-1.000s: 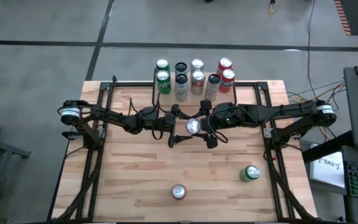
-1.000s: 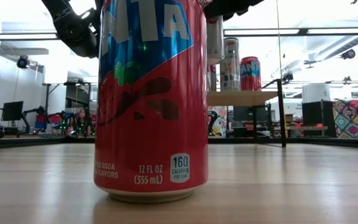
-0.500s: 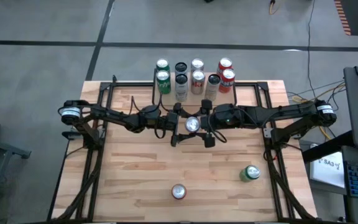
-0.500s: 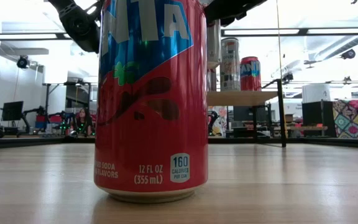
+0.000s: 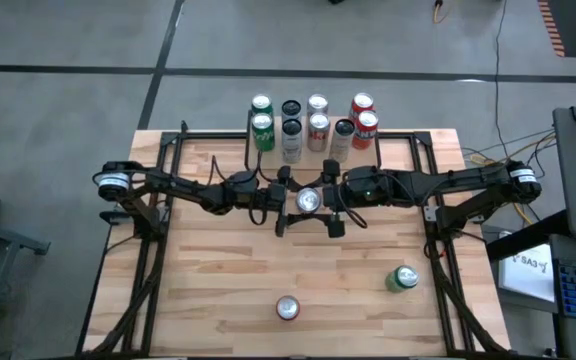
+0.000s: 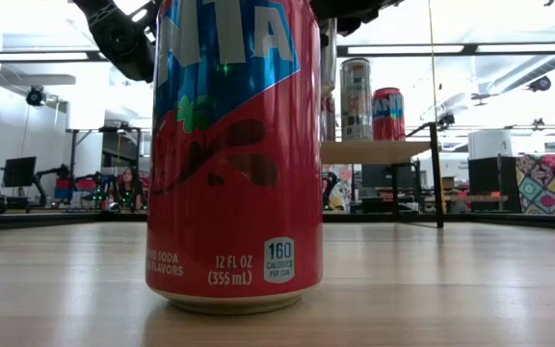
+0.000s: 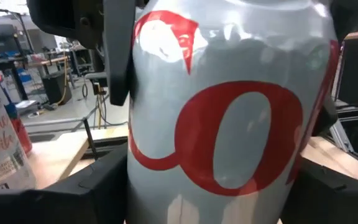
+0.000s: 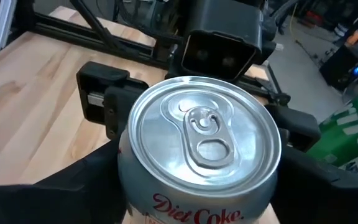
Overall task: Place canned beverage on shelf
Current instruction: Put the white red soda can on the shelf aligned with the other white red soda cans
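Two-handed at this point: found the can (image 5: 309,201), silver with red lettering, upright and lifted clear above mid-tabletop (image 5: 218,290), well short of the shelf (image 6: 379,152) at the far edge. Found the right hand (image 5: 330,202) clamped on its wall, a finger on either side below the rim. Found the left hand (image 5: 287,202) facing it, fingers close on the opposite flanks; could not tell whether clamped yet or only near.

Judged this a handover in mid-air, direction not certain.

To do it well:
- needed a full, square clamp from the taking hand before any slackening by the other;
- needed that clamp set mid-wall, away from the other fingers, to avoid pinching them;
- wanted the can kept plumb throughout, since a thin smooth wall would likely slip or dent under a skewed squeeze;
- called for a straight, level withdrawal by the giving hand, with no drag on the can.

Beyond that, saw the shelf crowded with standing cans (image 5: 313,125) in two rows, so judged the approach would need height over their tops and a gap picked beforehand. Noted a red can (image 6: 234,154) and a green can (image 5: 402,278) on the near tabletop, well apart from both hands.
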Controlling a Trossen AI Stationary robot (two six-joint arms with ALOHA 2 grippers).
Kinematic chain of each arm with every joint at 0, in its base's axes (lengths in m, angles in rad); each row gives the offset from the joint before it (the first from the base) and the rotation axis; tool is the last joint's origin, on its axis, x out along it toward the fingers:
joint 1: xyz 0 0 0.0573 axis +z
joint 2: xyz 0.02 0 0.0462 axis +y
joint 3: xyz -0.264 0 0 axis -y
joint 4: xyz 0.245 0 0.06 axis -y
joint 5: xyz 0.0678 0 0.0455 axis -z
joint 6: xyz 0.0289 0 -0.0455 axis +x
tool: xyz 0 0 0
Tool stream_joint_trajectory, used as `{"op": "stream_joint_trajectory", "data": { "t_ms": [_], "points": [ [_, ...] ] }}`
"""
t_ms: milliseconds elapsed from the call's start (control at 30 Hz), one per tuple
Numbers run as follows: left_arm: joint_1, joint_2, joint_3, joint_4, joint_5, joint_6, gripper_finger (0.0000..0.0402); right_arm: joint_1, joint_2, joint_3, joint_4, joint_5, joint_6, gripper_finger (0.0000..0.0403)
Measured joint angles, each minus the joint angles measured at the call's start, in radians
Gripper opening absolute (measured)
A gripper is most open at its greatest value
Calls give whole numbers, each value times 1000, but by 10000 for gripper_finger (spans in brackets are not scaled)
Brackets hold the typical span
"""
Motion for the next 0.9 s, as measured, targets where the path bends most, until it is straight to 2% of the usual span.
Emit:
{"op": "stream_joint_trajectory", "data": {
  "t_ms": [100,200,333,467,733,900],
  "points": [
    [-2,0,-1,-14,-30,-18,286,0,0,0,-19,13,21,327],
    [-16,1,-3,-41,-141,-5,286,-2,-3,4,-18,46,49,348],
    [-53,4,-6,-74,-297,59,286,0,-11,23,-61,118,65,354],
    [-79,3,-5,-57,-412,96,286,0,-10,90,-176,131,99,356],
    [-80,2,-5,-51,-417,79,286,-1,-2,215,-386,145,202,358],
    [-78,2,-5,-24,-423,46,286,1,13,222,-401,139,240,358]
  ]
}}
